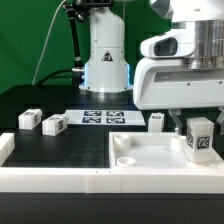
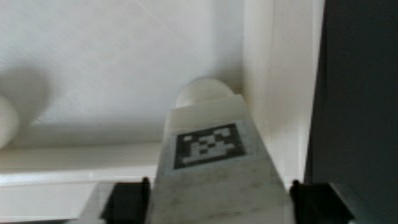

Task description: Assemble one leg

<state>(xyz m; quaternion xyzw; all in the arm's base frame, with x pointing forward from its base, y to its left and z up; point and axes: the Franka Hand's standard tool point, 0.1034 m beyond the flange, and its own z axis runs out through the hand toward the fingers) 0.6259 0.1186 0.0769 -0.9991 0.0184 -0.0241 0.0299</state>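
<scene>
My gripper is closing on a leg, a small white block with a black-and-white tag, standing upright over the big white square panel near the exterior view's right. In the wrist view this leg sits between my two dark fingers, its tip at a corner socket of the panel. Three more legs lie on the black table: two at the exterior view's left and one just behind the panel.
The marker board lies flat at the table's back, before the arm's white base. A white rail runs along the front, with a raised white edge at the exterior view's left.
</scene>
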